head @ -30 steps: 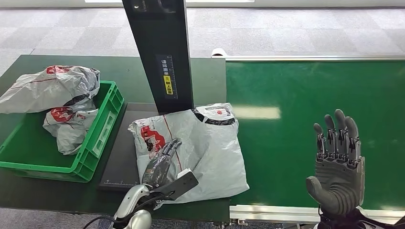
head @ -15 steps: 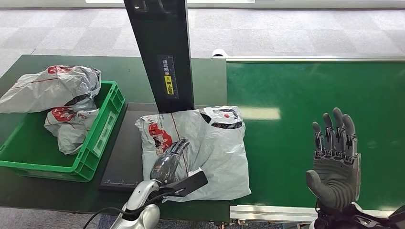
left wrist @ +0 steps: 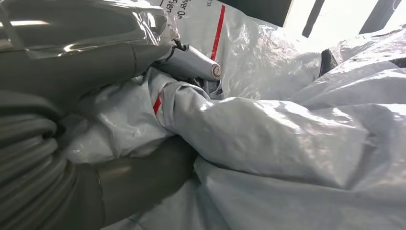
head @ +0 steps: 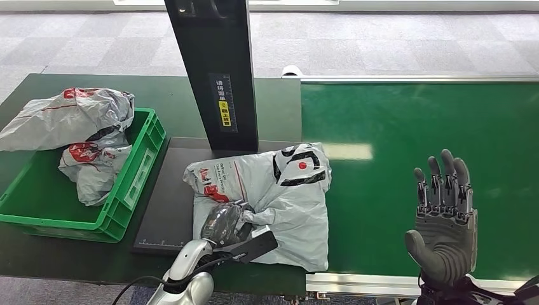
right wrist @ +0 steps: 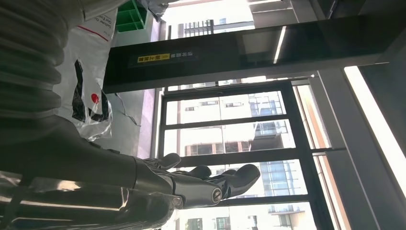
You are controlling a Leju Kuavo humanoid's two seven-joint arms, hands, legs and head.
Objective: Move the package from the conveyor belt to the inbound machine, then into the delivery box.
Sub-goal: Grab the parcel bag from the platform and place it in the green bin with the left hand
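Note:
A grey plastic package [head: 279, 197] with red and black print lies across the black inbound machine plate [head: 166, 203] and the edge of the green conveyor belt [head: 413, 146]. My left hand [head: 224, 223] grips a bunched fold of the package at its near left part; the left wrist view shows the film [left wrist: 268, 129] pinched between thumb and fingers [left wrist: 191, 64]. My right hand [head: 445, 219] hovers open above the belt's near right, palm toward the head camera, fingers straight, holding nothing; it also appears in the right wrist view [right wrist: 191, 184].
The machine's black upright column [head: 216, 70] stands just behind the package. A green delivery box [head: 124, 190] at the left holds two grey packages [head: 76, 121]. The belt's metal frame [head: 362, 283] runs along the near edge.
My left hand's fingers have curled from lying flat on the package to gripping a fold of it. The package has bunched and shifted. My right hand has sunk slightly.

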